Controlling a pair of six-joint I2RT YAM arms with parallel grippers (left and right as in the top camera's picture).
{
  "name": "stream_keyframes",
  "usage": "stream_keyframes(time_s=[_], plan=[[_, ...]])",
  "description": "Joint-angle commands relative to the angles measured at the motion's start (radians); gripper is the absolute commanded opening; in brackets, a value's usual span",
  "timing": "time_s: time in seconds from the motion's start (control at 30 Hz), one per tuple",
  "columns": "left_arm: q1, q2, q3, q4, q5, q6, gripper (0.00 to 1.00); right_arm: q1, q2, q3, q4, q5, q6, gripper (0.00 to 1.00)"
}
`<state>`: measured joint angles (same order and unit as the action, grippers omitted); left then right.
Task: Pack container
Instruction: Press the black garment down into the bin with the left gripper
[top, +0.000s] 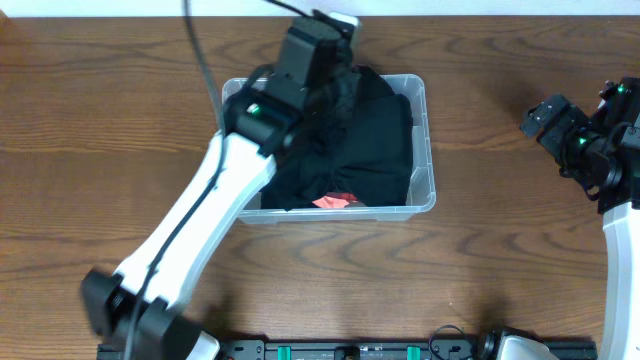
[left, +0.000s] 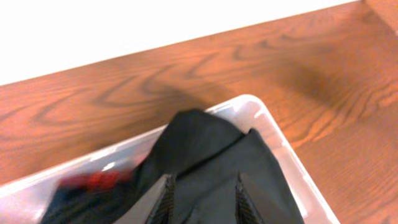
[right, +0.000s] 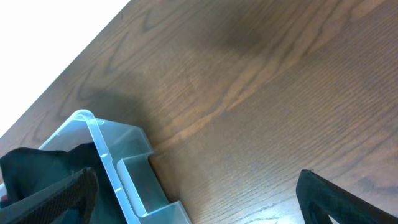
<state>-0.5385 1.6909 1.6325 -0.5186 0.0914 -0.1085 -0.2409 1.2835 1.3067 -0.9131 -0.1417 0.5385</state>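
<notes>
- Firstly, container (top: 340, 215): mid-table, near wall toward our base. A red item (top: 335, 200) is tucked just inside that wall.
- Next, black cloth (top: 385, 130): fills most of the container. One fold peaks at the far corner, close to the rim.
- At far end, left gripper (left: 204, 200): fingers (left: 163, 199) narrowed w/ cloth filling the gap. We read it as pinching the cloth.
- Risk: a lift w/o release would drag cloth out over the far rim. We judge the container light enough to slide or tip w/ it.
- Off to the side, right gripper (top: 548, 120): well apart, jaws spread wide, empty.
- Room: bare table (top: 110, 150) both sides. Far wall sits nearer the table's back edge, so less margin there.
</notes>
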Motion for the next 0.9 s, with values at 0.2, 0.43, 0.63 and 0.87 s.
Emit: stream_keyframes(time_s=[0.2,0.43,0.63,0.87], plan=[[0.004,0.340,-0.011,-0.017,0.193,0.024,0.32,-0.008,0.002,0.001,0.000,0.004,0.006,0.99],[0.004,0.356,-0.010,-0.060,0.193,0.021,0.32,-0.008,0.002,0.001,0.000,0.004,0.006,0.99],[0.005,0.193,-0.002,-0.092,0.150,0.021,0.40,-0.008,0.002,0.001,0.000,0.004,0.006,0.99],[0.058,-0.141,0.003,-0.211,-0.034,0.021,0.67,-0.008,0.002,0.001,0.000,0.004,0.006,0.99]])
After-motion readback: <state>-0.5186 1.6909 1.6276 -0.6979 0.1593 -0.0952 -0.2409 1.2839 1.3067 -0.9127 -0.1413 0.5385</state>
